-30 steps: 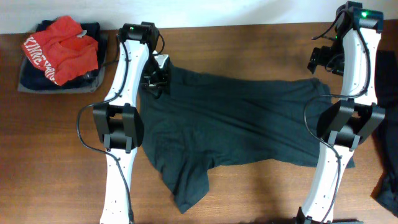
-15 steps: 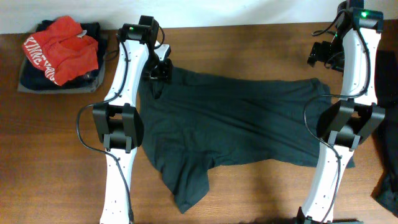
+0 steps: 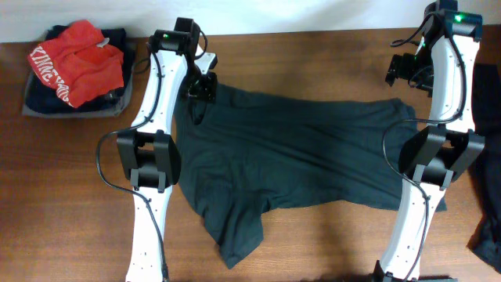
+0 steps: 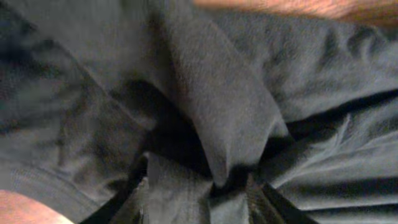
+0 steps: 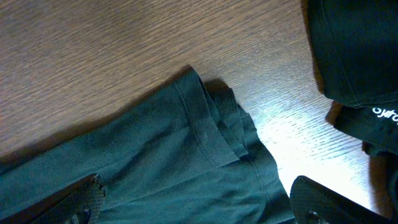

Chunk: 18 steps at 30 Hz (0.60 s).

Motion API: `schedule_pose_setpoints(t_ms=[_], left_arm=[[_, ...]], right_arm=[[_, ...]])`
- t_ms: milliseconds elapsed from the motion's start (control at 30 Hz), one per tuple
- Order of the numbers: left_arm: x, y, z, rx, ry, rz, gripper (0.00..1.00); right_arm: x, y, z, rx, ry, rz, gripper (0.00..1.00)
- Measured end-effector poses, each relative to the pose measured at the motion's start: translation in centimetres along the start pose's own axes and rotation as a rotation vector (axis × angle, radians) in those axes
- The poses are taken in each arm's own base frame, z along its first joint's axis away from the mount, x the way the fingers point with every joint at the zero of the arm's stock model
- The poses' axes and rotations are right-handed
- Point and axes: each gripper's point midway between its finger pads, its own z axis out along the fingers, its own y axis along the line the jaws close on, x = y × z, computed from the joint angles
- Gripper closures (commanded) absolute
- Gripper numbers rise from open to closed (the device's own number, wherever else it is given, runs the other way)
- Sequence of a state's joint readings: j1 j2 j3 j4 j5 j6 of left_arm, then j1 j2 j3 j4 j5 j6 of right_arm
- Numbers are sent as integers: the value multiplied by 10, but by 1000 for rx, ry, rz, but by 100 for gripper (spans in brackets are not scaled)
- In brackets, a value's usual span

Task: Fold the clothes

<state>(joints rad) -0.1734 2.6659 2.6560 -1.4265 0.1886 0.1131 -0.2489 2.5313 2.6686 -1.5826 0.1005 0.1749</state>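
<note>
Left gripper (image 4: 208,186) half open around a bunched fold of dark green T-shirt (image 3: 297,149). Right gripper (image 5: 199,208) spread wide over another corner, table (image 5: 93,50) beneath.

Your left arm (image 3: 159,86) and right arm (image 3: 448,78) are long white links joined by chunky black housings (image 3: 149,159). A small green light (image 3: 456,17) glows on each upper joint, and thin black cables (image 3: 99,160) loop beside the elbows. The right hand (image 5: 199,205) carries black fingers (image 5: 87,200) with a fine cross-hatched texture. On the left hand (image 4: 199,196) only dark finger edges show.
</note>
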Motion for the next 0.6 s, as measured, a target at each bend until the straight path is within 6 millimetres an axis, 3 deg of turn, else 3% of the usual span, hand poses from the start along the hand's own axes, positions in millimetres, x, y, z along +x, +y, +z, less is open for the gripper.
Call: schedule_pose_setpoints(t_ms=[233, 600], left_arm=[[-6, 1, 0, -8, -23, 126, 44], [30, -4, -2, 37, 116, 316, 45]], right_arm=[[5, 0, 0, -1, 23, -6, 1], [8, 1, 0, -7, 32, -7, 1]])
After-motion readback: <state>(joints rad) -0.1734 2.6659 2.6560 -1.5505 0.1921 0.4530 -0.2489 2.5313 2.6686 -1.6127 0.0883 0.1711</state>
